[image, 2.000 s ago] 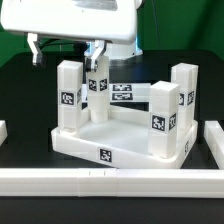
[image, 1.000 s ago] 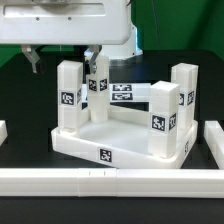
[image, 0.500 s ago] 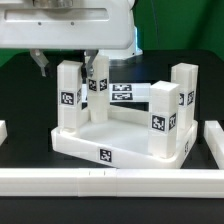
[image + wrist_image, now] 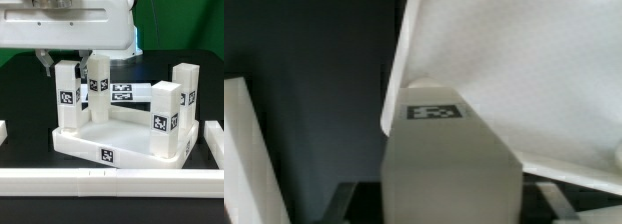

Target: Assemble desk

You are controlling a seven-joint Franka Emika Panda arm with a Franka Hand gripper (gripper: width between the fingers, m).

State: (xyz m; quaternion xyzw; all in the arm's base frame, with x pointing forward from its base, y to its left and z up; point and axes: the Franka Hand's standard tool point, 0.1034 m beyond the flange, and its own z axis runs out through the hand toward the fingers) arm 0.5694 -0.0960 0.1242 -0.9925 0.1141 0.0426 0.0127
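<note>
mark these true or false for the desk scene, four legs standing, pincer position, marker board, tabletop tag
1. Four legs stand upright in the tabletop. True.
2. The pincer hangs over the near leg on the exterior view's right. False: it is at the near leg on that view's left.
3. The tabletop's front rim bears a tag. True.
4. The marker board lies in front of the desk. False: it lies behind it.

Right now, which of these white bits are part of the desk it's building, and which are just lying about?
Part of the job: tabletop; four upright legs, e.g. near leg; gripper over the far leg.

Just there: marker board; border rail.
</note>
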